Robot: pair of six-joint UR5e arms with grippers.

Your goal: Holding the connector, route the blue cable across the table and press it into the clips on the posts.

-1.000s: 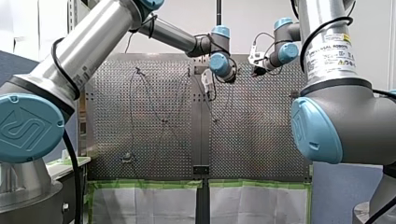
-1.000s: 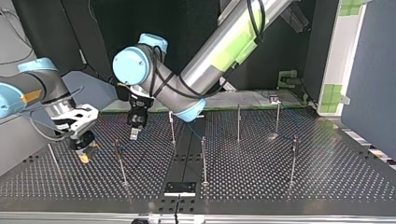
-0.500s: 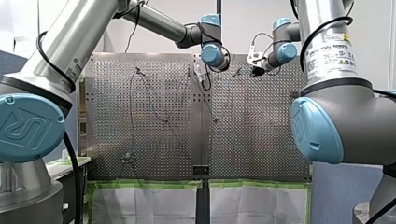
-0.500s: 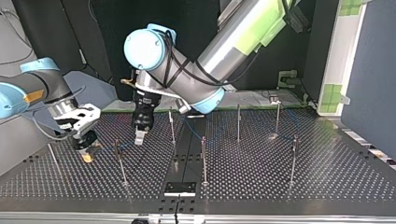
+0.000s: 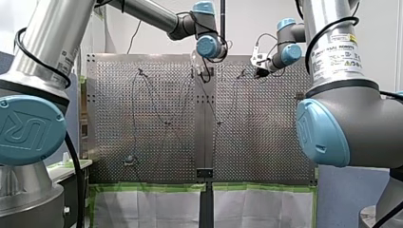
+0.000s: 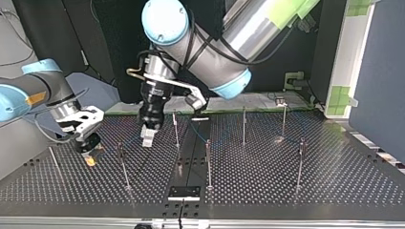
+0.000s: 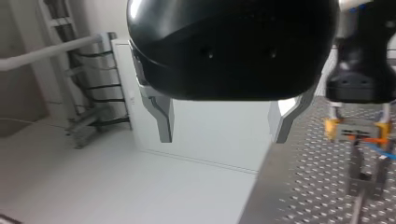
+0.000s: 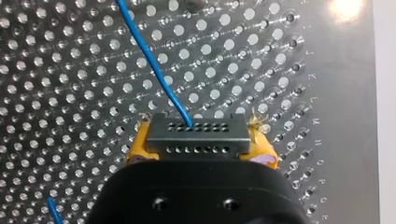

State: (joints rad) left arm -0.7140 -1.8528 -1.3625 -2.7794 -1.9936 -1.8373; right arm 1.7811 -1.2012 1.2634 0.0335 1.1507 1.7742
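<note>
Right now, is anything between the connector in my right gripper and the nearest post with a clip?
Nothing visible does. In the top view the nearest post stands just to the right of my right gripper, which is shut on the connector; the gap shows only perforated table. My left gripper hangs open beyond that post.

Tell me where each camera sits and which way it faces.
Front view: behind and above the shoulders, looking over the perforated table; my left arm enters at its left, my right arm at its right.
Top view: across the table, facing the arms, sides crossed; left gripper near the middle, right gripper at its left.
Left wrist view: looks past its own open fingers toward a white wall.
Right wrist view: looks down on the table; its gripper is shut on the connector and the blue cable leads away.
Shared: both wrist views show that connector.
</note>
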